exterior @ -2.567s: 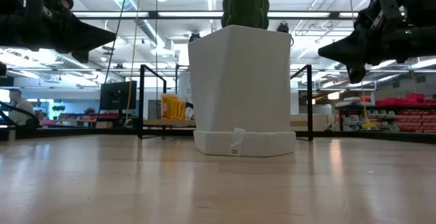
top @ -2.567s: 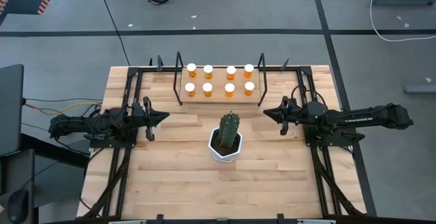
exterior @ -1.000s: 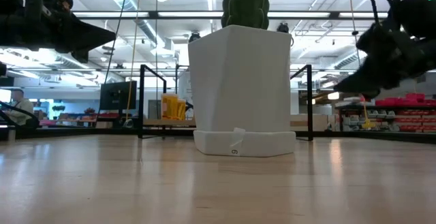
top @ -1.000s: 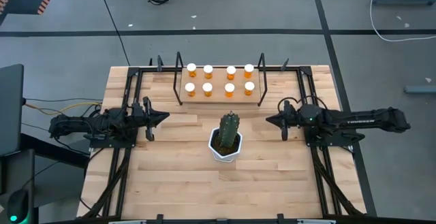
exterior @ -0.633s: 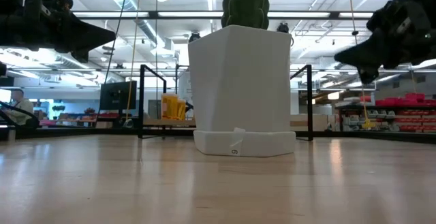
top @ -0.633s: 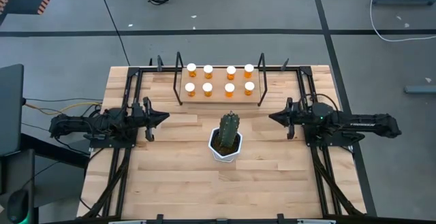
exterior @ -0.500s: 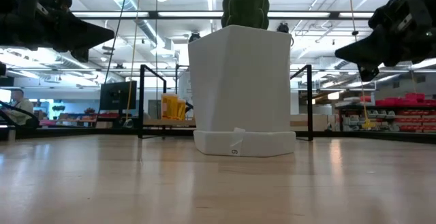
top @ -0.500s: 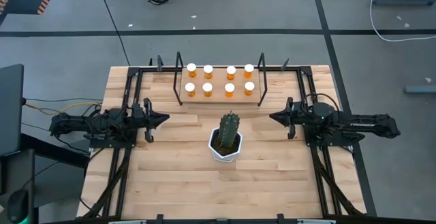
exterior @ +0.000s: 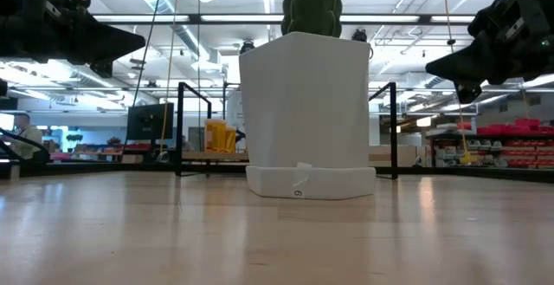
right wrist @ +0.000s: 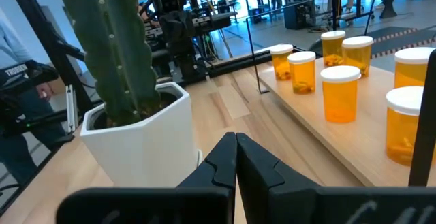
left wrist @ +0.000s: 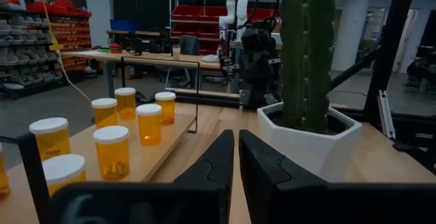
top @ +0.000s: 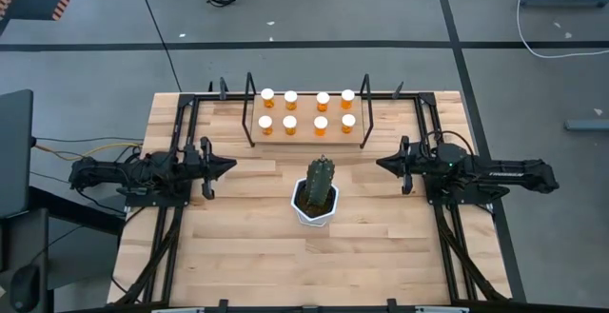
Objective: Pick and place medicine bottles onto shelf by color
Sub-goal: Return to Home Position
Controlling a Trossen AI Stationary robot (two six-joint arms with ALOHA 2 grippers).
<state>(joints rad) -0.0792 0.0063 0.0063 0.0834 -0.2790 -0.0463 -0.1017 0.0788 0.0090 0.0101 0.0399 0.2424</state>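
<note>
- Standing in two rows of four on the shelf (top: 306, 109), all eight bottles (top: 289, 122) are upright with their caps on. None lies on the table (top: 238, 246).
- All the bottles are the same orange, so one tier holds the lot. Judged from that, the sorting looks finished.
- The left gripper (top: 228, 165) hovers over the table's left side, well apart from the shelf and aimed at the middle. Its wrist view shows the fingers pressed together with nothing between them.
- The right gripper (top: 383, 166) mirrors it on the right side, also clenched on nothing and also facing inward.
- Both arms are low and folded, with their tips clear of the shelf and the plant. That fits a resting pose, since nothing is left to carry.
- The cactus (top: 321, 180) in its white pot (top: 312, 214) stands between the two grippers, just in front of the shelf. It is no part of the sort, and only a reach to the shelf from the front centre would have to go round or over it.
</note>
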